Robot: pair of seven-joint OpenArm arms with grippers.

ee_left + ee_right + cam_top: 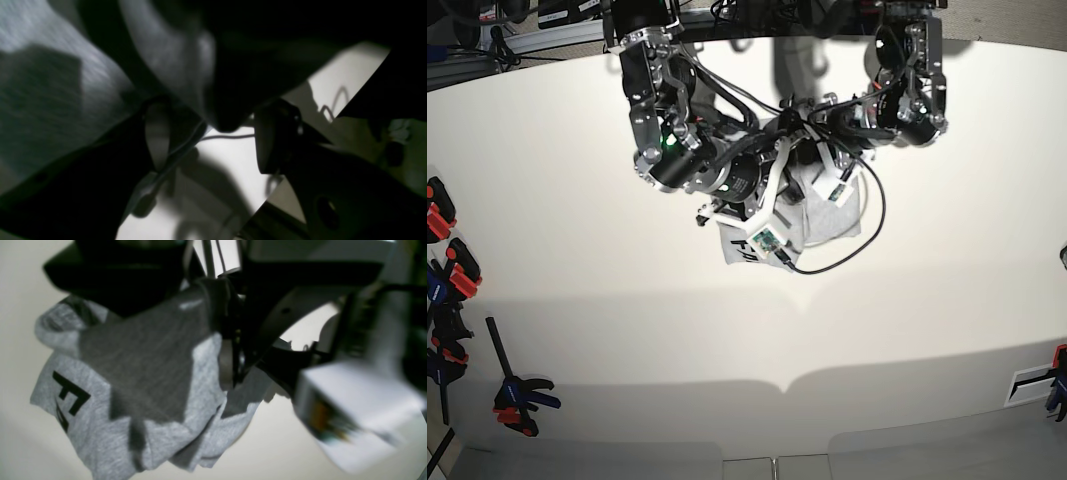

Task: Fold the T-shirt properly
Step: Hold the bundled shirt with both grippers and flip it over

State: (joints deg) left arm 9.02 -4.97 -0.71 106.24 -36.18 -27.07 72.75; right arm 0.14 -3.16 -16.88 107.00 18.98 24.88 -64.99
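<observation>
**Both arms meet over a bunched shirt at the far middle of the tabletop**

The shirt hangs in a crumpled bundle between the two arms, toward the far side of the white tabletop and near its middle. In the base view it shows as a small grey mass, mostly hidden by the wrists and camera mounts, with a strip of black lettering at its near left edge.

The right hand comes in from the scene's left. Its wrist view shows the grey cloth draped in folds just under and to the left of the fingers, with the letter "F" on the lower left fold. The fingers stand close together with cloth at them, so the hand looks clenched on the shirt, though blur keeps the contact itself unclear.

The left hand comes in from the scene's right. Its wrist view is dark. Two fingers show with a clear gap between them, and a dark fold of the shirt dips down into that gap from above. The fingers are parted, so the hand reads as released; whether either finger touches the fold I cannot tell. More cloth fills the left of that view.

A black cable loops out to the right of the bundle. Clamps lie along the near left edge.
</observation>
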